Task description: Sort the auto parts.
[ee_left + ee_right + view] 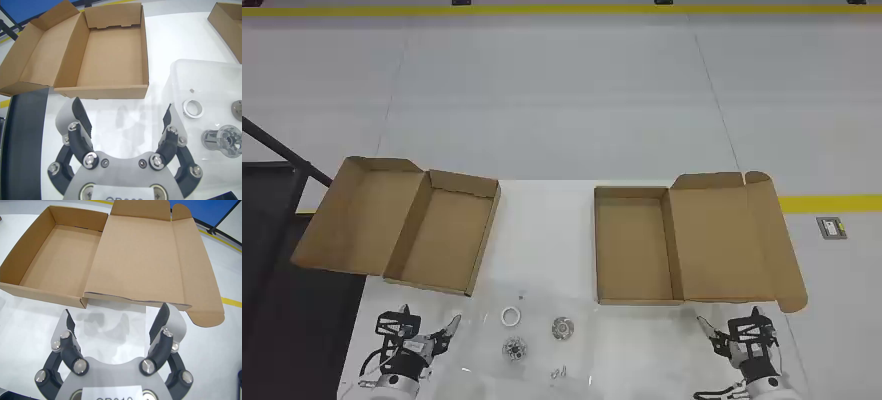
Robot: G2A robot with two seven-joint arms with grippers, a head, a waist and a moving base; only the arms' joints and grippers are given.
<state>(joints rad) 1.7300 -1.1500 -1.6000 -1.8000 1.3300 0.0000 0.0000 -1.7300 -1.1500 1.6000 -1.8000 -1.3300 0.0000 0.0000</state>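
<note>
Several metal auto parts lie at the table's front middle: a silver ring (510,317) (192,108), a grey hub (561,326) (237,111), a flanged toothed part (514,349) (223,140), a small clip (559,375) and a tiny piece (192,90). They rest in a clear plastic tray (175,64). My left gripper (419,322) (124,106) is open over bare table just left of the tray, holding nothing. My right gripper (739,325) (116,308) is open at the front right, in front of the right box's lid, also holding nothing.
An open cardboard box (442,240) (100,92) with its lid (357,215) folded out sits at the back left. A second open box (632,245) (41,294) with its lid (727,240) (143,256) sits at the back right. A black surface (282,300) (24,142) borders the table's left edge.
</note>
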